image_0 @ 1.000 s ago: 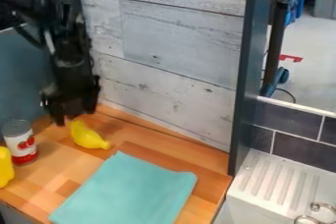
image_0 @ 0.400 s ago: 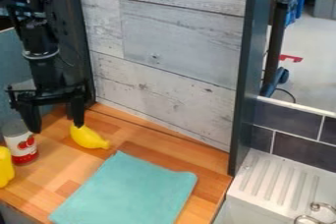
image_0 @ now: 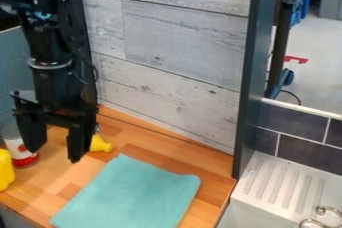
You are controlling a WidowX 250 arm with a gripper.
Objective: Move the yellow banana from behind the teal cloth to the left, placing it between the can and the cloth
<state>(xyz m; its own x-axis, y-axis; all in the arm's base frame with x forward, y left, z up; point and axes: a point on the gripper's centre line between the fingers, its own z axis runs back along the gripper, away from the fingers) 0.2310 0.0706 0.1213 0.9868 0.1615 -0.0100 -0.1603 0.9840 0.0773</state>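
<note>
Over desk near back left corner: black two-finger tool, fingers apart, nothing between. Smooth yellow object close to back edge, partly hidden by finger; red-and-white can by other finger. Judgement: descend slowly, centre finger gap before closing, avoid nudging can. Folded teal cloth towards front edge. Whitewashed plank wall behind; white ribbed sink beyond right edge.
</note>
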